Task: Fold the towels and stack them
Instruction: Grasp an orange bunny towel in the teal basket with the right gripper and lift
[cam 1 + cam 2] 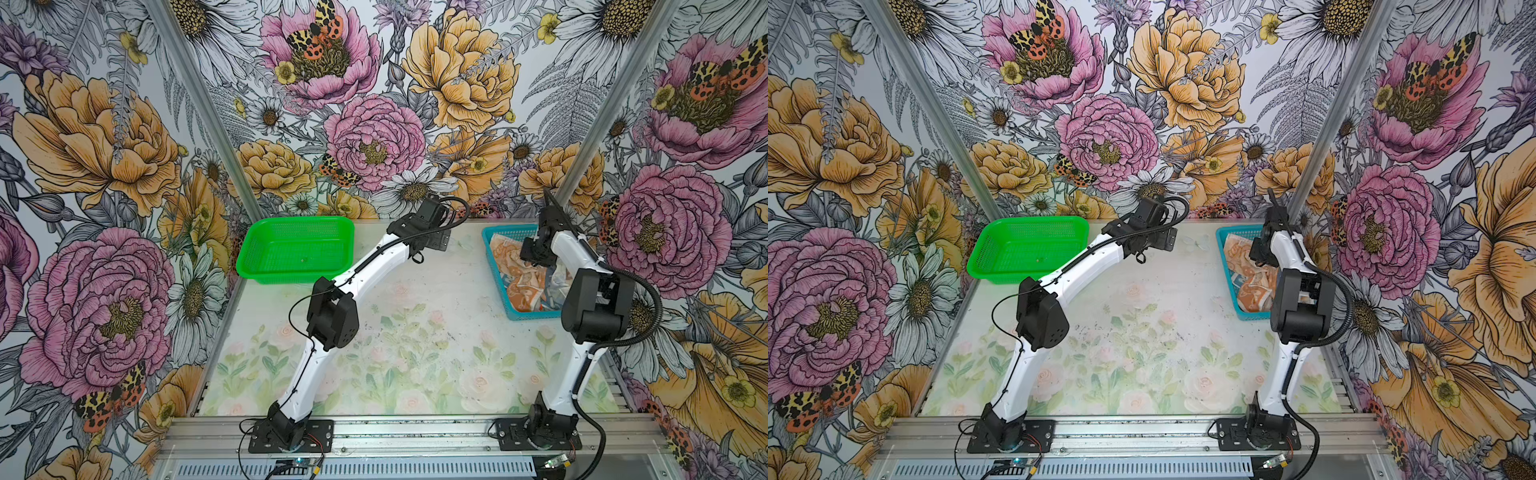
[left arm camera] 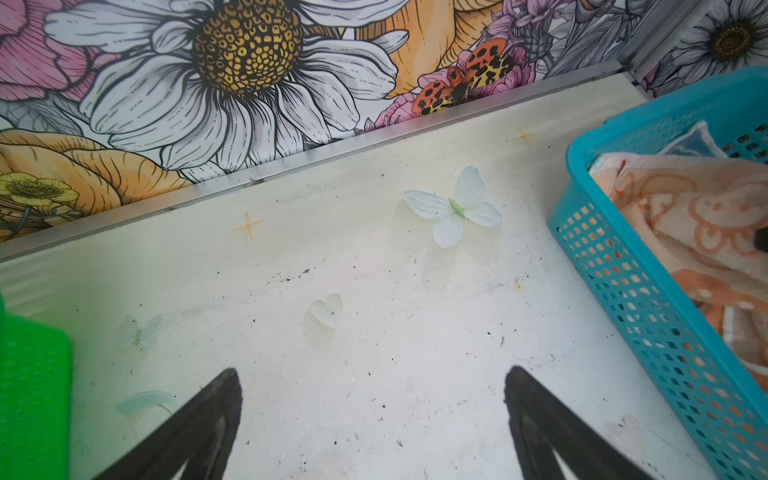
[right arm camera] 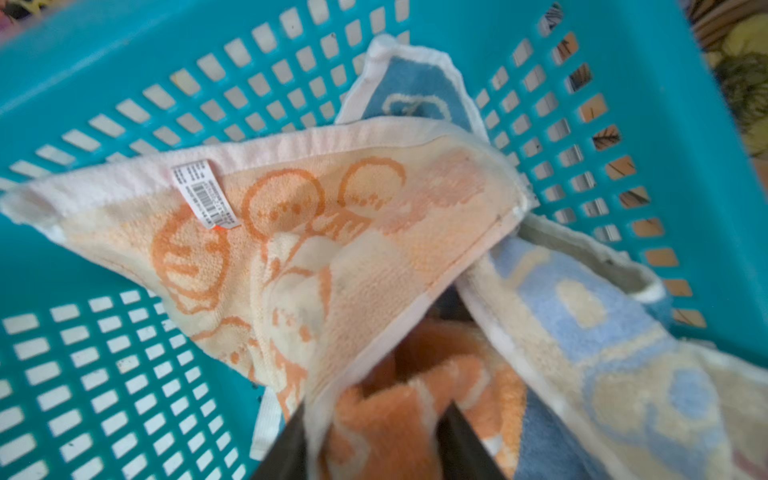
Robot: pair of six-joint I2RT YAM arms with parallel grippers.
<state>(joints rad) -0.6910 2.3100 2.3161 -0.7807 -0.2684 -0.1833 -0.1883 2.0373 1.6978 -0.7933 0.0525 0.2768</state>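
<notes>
Three towels lie crumpled in the blue basket (image 1: 496,274) at the back right. The right wrist view shows a peach-and-cream towel (image 3: 353,249) with a barcode tag on top, a blue-and-cream towel (image 3: 602,332) beside it, and a darker orange towel (image 3: 469,374) underneath. My right gripper (image 3: 374,415) is down in the basket, with its jaws shut on a bunch of the orange towel and the peach towel's white hem. My left gripper (image 2: 372,374) hovers open over bare table between the two baskets, holding nothing.
A green basket (image 1: 299,220) stands at the back left, holding only a small speck. A white butterfly shape (image 2: 455,208) lies on the table near the back wall. The blue basket (image 2: 648,291) is on my right gripper's side.
</notes>
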